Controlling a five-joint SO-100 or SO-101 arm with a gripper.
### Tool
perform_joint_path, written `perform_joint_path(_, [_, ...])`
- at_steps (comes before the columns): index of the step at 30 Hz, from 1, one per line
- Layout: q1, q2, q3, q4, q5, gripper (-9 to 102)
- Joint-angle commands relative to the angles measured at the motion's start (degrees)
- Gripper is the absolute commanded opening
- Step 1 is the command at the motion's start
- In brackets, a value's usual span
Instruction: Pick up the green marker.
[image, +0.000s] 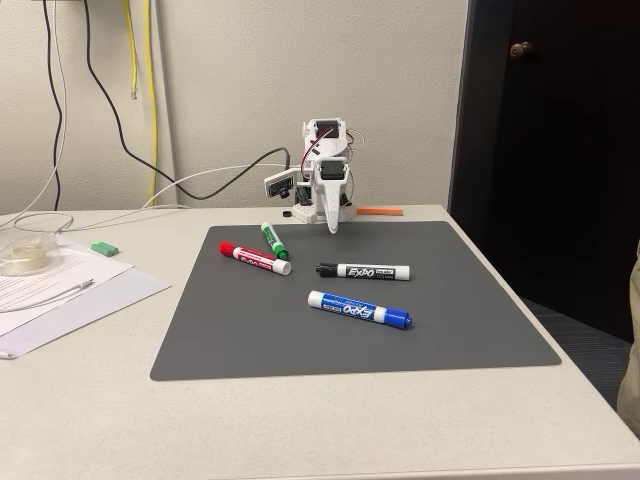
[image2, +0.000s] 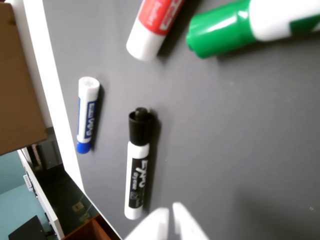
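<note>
The green marker (image: 273, 241) lies on the dark grey mat (image: 450, 330), its green cap toward the front, close beside the red-capped marker (image: 254, 257). In the wrist view the green marker (image2: 240, 22) runs off the top right edge, cap pointing left. My white gripper (image: 331, 226) hangs tip-down over the mat's back edge, to the right of the green marker and apart from it. Its two white fingertips (image2: 156, 224) enter the wrist view from the bottom, pressed close together with nothing between them; the gripper (image2: 170, 222) is shut.
A black marker (image: 363, 271) (image2: 139, 165) and a blue marker (image: 360, 309) (image2: 87, 115) lie further forward on the mat. A small flat green block (image: 105, 247), papers and a tape roll (image: 25, 255) sit on the table at the left. Cables trail behind the arm.
</note>
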Motion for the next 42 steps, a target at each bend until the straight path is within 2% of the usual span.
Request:
perform_joint_path(1, [0.0, 0.4, -0.3, 0.1, 0.2, 0])
perform_joint_path(27, [0.0, 0.4, -0.2, -0.1, 0.0, 0])
perform_joint_path(31, [1.4, 0.4, 0.4, -5.5, 2.7, 0])
perform_joint_path(37, [9.6, 0.4, -2.5, -11.4, 7.9, 0])
perform_joint_path(42, [11.4, 0.4, -2.0, -21.2, -2.3, 0])
